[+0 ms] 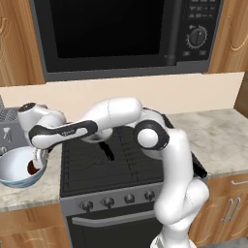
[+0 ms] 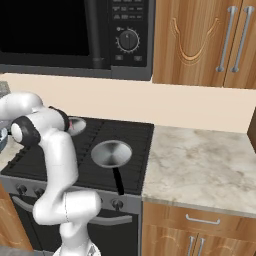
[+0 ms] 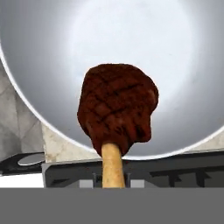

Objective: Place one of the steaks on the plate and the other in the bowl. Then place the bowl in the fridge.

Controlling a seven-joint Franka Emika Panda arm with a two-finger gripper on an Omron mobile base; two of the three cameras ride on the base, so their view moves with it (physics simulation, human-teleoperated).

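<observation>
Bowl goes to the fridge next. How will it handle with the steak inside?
The bowl looks rigid, wide and deep, so probably stable, unlikely to tip. Its smooth white inside may let the dark steak slide if it tilts. The rounded wall leaves only the rim to pinch; that could slip.

The white arm reaches far to its left, elbow bent, forearm level, wrist turned down. The pincer (image 1: 37, 163) points downward; whether its jaws are apart or closed cannot be told.
</observation>
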